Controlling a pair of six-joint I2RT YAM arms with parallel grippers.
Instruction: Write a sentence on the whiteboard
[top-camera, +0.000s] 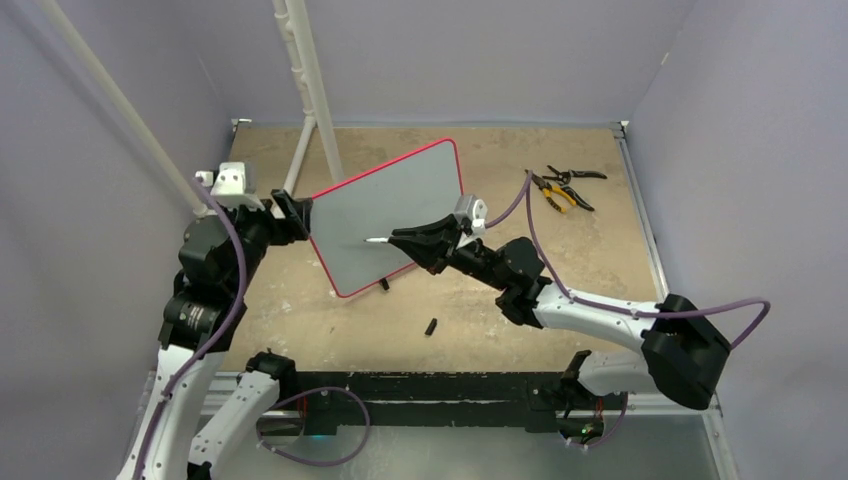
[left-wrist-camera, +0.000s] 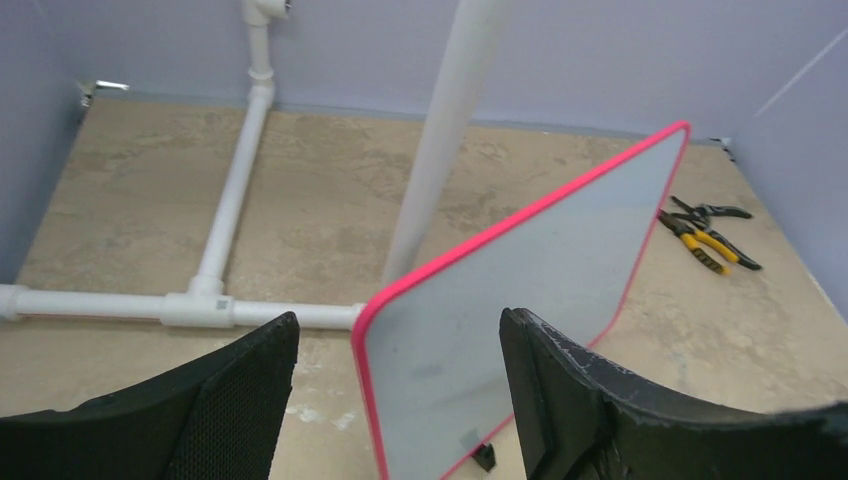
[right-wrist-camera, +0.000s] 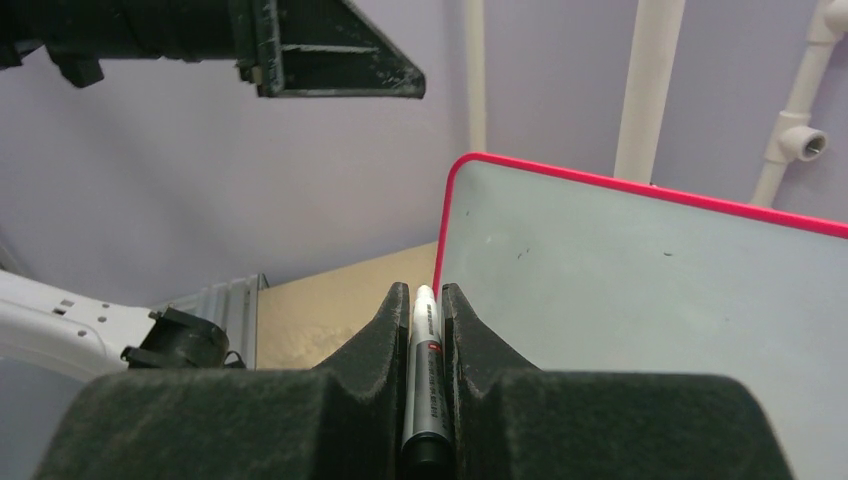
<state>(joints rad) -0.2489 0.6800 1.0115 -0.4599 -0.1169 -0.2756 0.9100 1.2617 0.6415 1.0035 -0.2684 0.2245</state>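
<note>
The whiteboard (top-camera: 395, 210) stands propped on edge on the table, pale grey with a red-pink rim. Its face (right-wrist-camera: 640, 300) carries only a few tiny dark specks; no sentence shows on it. My left gripper (top-camera: 298, 216) is open, and its jaws are near the board's left corner (left-wrist-camera: 372, 320), not yet around it. My right gripper (top-camera: 402, 240) is shut on a silver marker (right-wrist-camera: 424, 335). The marker's white tip (top-camera: 375, 241) points toward the board's left edge, still short of the board.
Yellow-and-black pliers (top-camera: 563, 188) lie at the back right of the table. A white pipe frame (left-wrist-camera: 235, 190) stands behind the board, with one upright (top-camera: 310, 90) rising close to it. A small black cap (top-camera: 432, 326) lies on the table in front. Purple walls close in three sides.
</note>
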